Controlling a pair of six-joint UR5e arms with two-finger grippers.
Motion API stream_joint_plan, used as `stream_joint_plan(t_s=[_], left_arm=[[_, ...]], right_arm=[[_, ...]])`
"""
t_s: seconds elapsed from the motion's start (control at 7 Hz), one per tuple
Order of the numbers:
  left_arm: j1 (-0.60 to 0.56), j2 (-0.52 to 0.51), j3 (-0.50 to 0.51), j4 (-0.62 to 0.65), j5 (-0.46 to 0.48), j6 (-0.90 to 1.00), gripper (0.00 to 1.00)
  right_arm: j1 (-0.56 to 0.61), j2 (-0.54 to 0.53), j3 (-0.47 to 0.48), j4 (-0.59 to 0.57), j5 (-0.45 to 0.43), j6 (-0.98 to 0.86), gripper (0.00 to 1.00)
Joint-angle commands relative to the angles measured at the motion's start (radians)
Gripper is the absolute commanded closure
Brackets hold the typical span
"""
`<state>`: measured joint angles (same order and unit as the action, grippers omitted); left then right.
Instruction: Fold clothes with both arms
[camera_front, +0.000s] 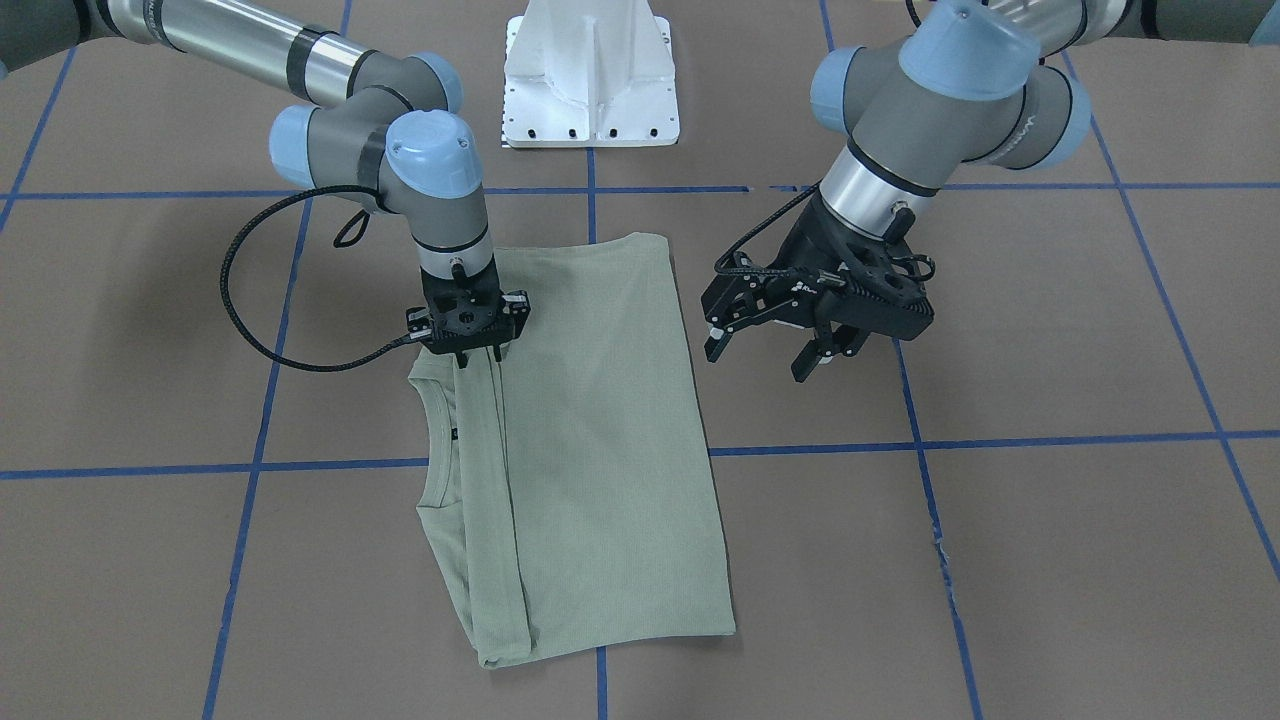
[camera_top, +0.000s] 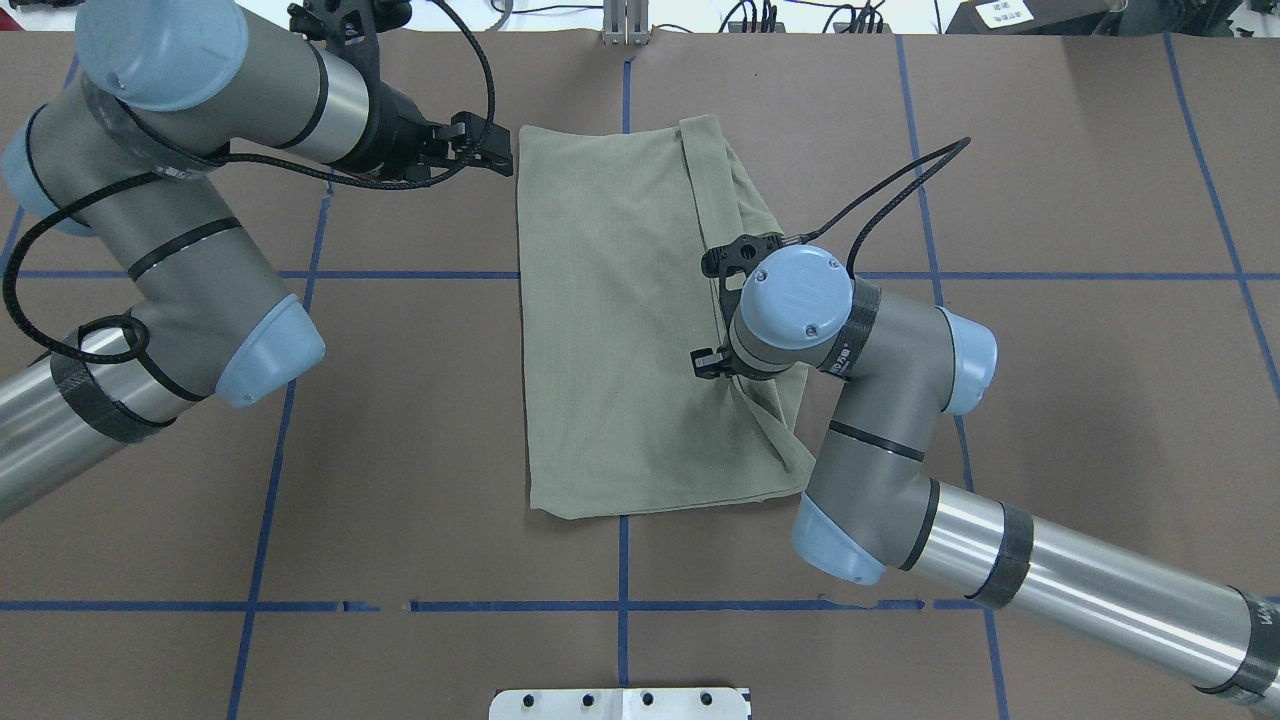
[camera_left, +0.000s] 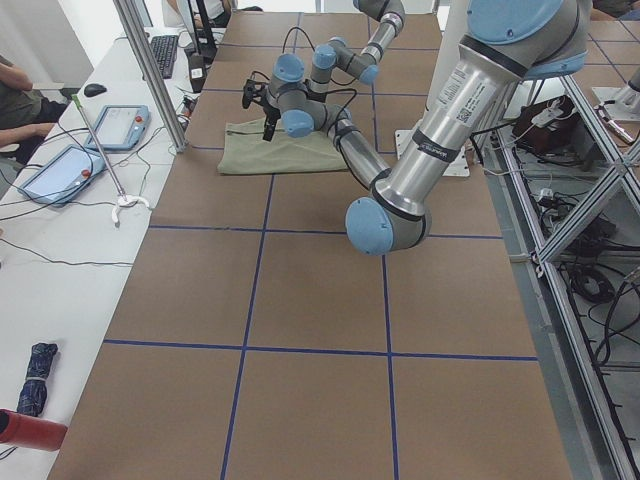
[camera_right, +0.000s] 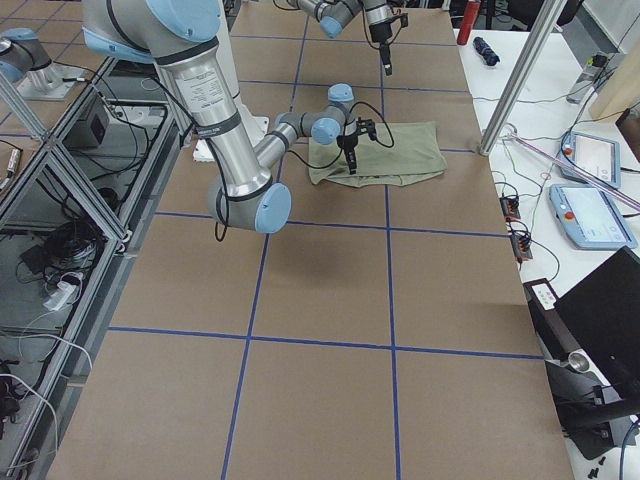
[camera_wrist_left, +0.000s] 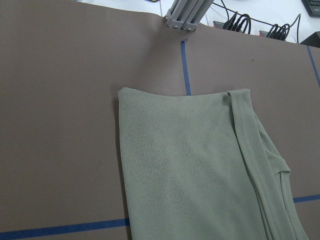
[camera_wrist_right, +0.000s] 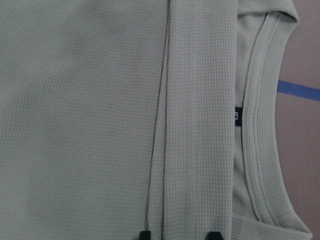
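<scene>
Olive-green long-sleeved knit shirt lies folded flat on the brown tabletop. Right tool, narrowly parted, straddles the folded band beside the collar. Left tool, wide, hangs just beside the opposite edge.

The left grey-and-silver jointed arm and the right grey-and-silver jointed arm have rounded light-blue joint caps dotted with small screws, black bands round polished tubes, and looping braided black cables. The left black two-finger gripper and the right black two-finger gripper look angular and ribbed.
</scene>
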<state>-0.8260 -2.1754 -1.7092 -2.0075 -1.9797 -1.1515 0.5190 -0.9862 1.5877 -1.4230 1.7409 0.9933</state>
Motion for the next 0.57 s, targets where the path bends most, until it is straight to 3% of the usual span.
stream_joint_plan(t_s=[0.0, 0.29, 0.43], left_arm=[[-0.001, 0.002, -0.015, 0.016, -0.005, -0.001, 0.00], [0.001, 0.002, -0.015, 0.016, -0.005, -0.001, 0.00], [0.001, 0.002, -0.015, 0.016, -0.005, -0.001, 0.00]], right_arm=[[-0.001, -0.002, 0.003, -0.001, 0.008, -0.004, 0.82], [-0.001, -0.005, 0.021, -0.005, 0.014, -0.002, 0.82], [-0.001, -0.008, 0.029, -0.007, 0.019, -0.001, 0.91]])
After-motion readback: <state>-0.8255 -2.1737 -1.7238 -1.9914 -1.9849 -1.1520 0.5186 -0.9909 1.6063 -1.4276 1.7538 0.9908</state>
